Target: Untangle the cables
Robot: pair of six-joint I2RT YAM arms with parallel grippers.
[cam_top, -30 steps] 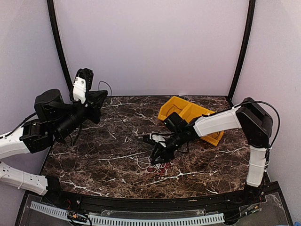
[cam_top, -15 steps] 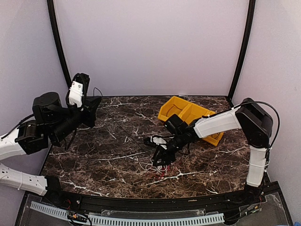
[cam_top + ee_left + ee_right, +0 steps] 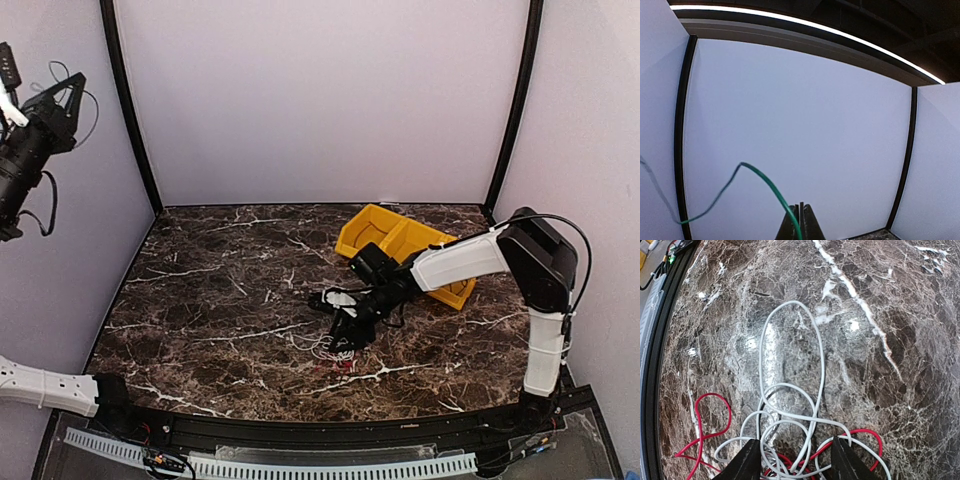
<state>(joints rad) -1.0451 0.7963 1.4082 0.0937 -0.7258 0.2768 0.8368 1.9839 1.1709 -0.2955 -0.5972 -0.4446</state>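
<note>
A tangle of white, red and black cables (image 3: 790, 420) lies on the marble table; in the top view the cables (image 3: 330, 352) sit front of centre. My right gripper (image 3: 796, 460) is open just above the tangle, one finger on each side of the white loops; in the top view it (image 3: 345, 333) hangs over the pile's right edge. My left gripper (image 3: 70, 95) is raised high at the top left, far from the table. It (image 3: 801, 206) is shut on a thin green wire (image 3: 762, 180) that arcs up and to the left. A black cable shows in the tangle.
A yellow bin (image 3: 405, 245) stands at the back right of the table, behind the right arm. The enclosure's black corner posts (image 3: 130, 110) and white walls surround the table. A black rail (image 3: 652, 365) runs along the table's near edge.
My left arm has swung from the table's left side up to the top left corner, carrying the thin wire. My right gripper has stayed over the tangle, shifting only slightly.
</note>
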